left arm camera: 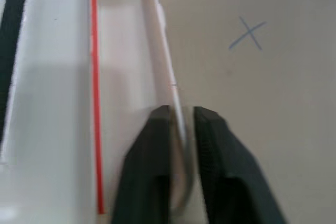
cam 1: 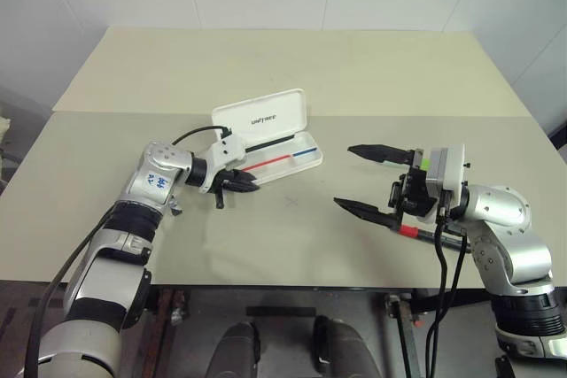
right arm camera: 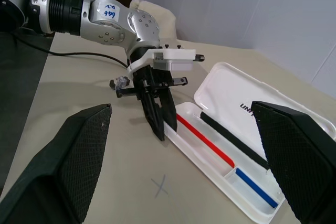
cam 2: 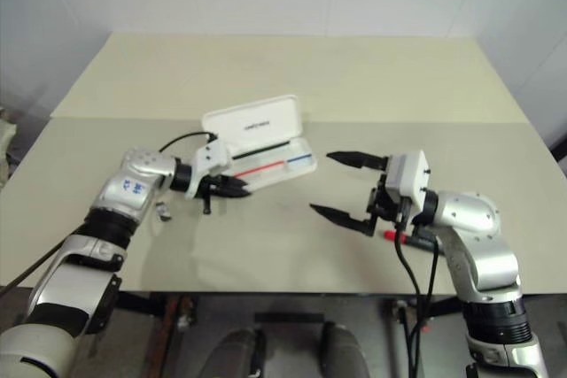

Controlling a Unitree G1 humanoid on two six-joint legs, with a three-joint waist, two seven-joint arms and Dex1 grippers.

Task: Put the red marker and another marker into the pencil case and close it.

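Pencil case [cam 1: 270, 135] lies open on the table [cam 1: 292, 68] in front of me, a little to my left, lid [cam 1: 261, 115] tipped back with dark lettering on its inside. Its tray [right arm camera: 220, 174] carries a red stripe [cam 1: 267, 164] and a blue stripe [cam 1: 305, 153], and a black strip [right arm camera: 231, 139] runs along the hinge side.

My left gripper [cam 1: 244, 186] sits at the near left corner of that tray. In the left wrist view I see its fingers [left arm camera: 144, 166] pinched narrow on the tray's front wall [left arm camera: 167, 72], one finger inside the tray and one outside. From the right wrist view it points steeply down onto that same edge.

My right gripper [cam 1: 368, 181] hangs above the table to the right of the case, well apart from it, fingers spread wide and holding nothing. It points across toward the left arm.

Red marker [cam 1: 423, 233] lies on the table near the front edge, under my right wrist; I can see its red cap and part of the black barrel, the rest being covered by the arm. A small patch of light green [cam 1: 425, 165] shows just behind the right wrist mount; I cannot tell whether it is the highlighter.

A blue cross [left arm camera: 247, 34] is drawn on the table just in front of the case, between the two grippers.
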